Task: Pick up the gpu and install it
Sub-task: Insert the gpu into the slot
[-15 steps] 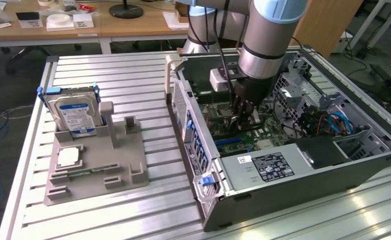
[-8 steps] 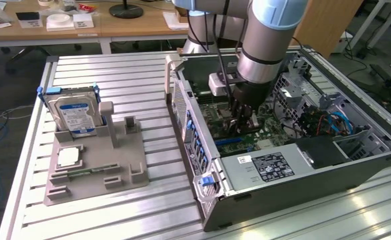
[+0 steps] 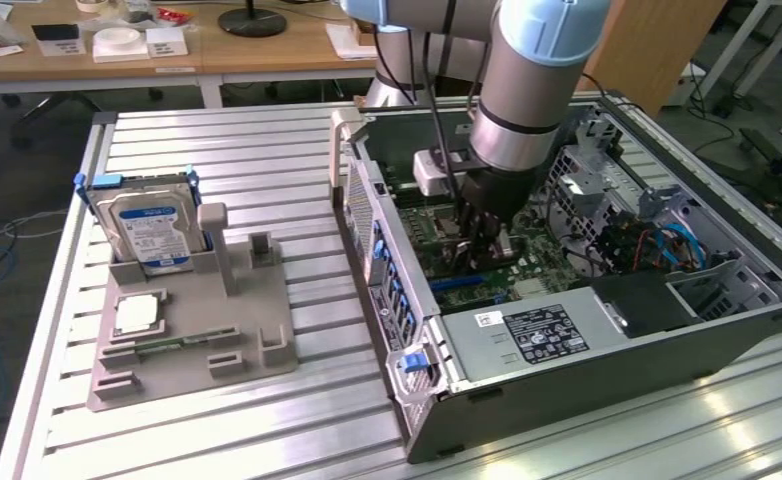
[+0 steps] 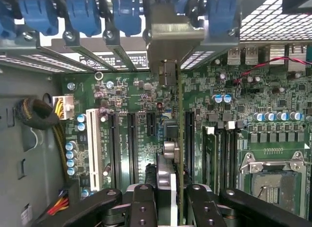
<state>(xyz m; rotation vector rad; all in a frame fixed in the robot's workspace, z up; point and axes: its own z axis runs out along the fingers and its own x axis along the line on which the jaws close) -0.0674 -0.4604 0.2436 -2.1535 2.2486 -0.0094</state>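
One ribbed aluminium bench (image 3: 231,140) carries the open grey computer case (image 3: 591,330), with the green motherboard (image 4: 243,114) on its floor. Beside it, toward the exterior view's left, a grey plastic fixture tray (image 3: 218,340) holds a blue-labelled silver hard drive (image 3: 148,228). Inside the case, the black hand (image 4: 170,200) is clamped on the thin edge-on gpu card (image 4: 179,139), which stands upright above the motherboard's slots.

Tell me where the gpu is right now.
In the wrist view the gpu stands edge-on between the gripper fingers, over the motherboard slots; its bracket meets the rear slot covers. The exterior view shows the gripper inside the open computer case.
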